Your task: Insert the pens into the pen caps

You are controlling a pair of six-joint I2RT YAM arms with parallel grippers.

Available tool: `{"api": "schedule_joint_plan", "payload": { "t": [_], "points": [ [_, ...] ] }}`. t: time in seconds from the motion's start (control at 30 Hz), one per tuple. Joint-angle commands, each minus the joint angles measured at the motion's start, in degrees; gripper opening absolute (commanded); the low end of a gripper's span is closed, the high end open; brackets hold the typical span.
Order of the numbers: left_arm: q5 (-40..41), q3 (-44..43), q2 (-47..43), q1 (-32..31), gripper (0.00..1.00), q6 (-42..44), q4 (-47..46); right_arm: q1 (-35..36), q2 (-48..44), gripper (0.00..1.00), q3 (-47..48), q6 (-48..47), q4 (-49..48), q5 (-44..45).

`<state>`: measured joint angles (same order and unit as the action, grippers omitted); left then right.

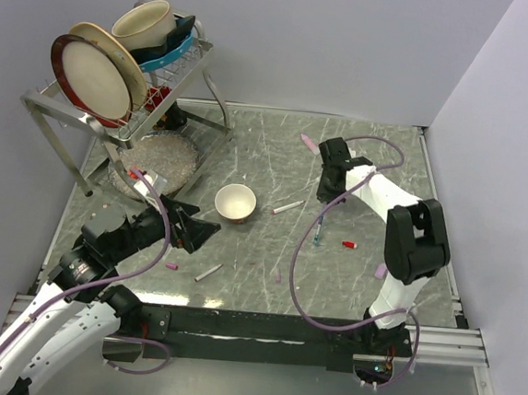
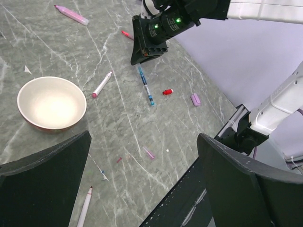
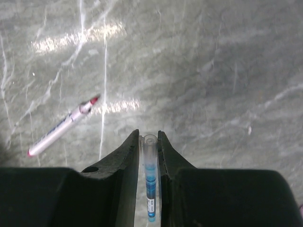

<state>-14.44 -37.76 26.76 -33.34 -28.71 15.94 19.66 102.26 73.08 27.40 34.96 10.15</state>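
Overhead, the right fingers [image 1: 323,196] are closed on the blue pen [image 1: 317,232], whose long axis runs from the fingertips toward the near edge of the bench [image 1: 268,152]. A red cap [image 1: 349,245] lies just right of the pen's lower end, near it but apart, so the right arm is the nearer one. The left fingers [image 1: 195,228] stand wide open and empty near the bowl [image 1: 236,202], well apart from that cap.

From the left wrist, the blue pen [image 2: 146,87] slants away from the right fingers [image 2: 139,59], with the red cap [image 2: 167,91] beside its blue end and a lilac cap [image 2: 195,99] just beyond. Whether the lower end touches the bench I cannot tell.

From the right wrist, the blue pen [image 3: 150,179] sits in line with the gap, clamped between the right fingers [image 3: 137,142] near its clear end. To my eye, a cap has to be steadied by the left fingers before the two can meet.
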Motion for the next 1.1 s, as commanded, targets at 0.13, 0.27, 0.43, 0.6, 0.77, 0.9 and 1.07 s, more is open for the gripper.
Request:
{"api": "schedule_joint_plan", "payload": {
  "t": [0.13,0.27,0.43,0.6,0.77,0.9,1.07],
  "points": [
    [0.4,0.1,-0.9,0.0,0.99,0.9,-1.2,-0.5,6.0,0.28,6.5,-1.6,0.3,2.9],
    [1.0,-0.1,-1.1,0.0,0.99,1.0,-0.7,-0.6,6.5,0.33,7.8,-0.3,1.2,4.3],
    [1.7,0.1,-2.2,0.0,0.99,0.8,-0.7,-0.5,4.3,0.46,8.5,3.3,3.6,4.5],
    [1.8,0.1,-2.4,0.0,0.99,0.8,-0.8,-0.1,-0.6,0.47,7.1,8.5,4.2,2.2],
    [1.7,0.2,-2.4,0.0,0.99,1.0,-1.1,1.4,-0.9,0.48,8.8,21.0,7.5,1.2],
    [1.6,0.1,-2.7,0.0,0.99,1.0,-0.9,2.5,2.3,0.48,11.8,29.4,11.4,-0.5],
    [1.8,0.2,-3.2,0.0,0.99,1.0,-0.9,4.8,6.2,0.47,15.7,36.0,13.1,-0.1]
  ]
}}
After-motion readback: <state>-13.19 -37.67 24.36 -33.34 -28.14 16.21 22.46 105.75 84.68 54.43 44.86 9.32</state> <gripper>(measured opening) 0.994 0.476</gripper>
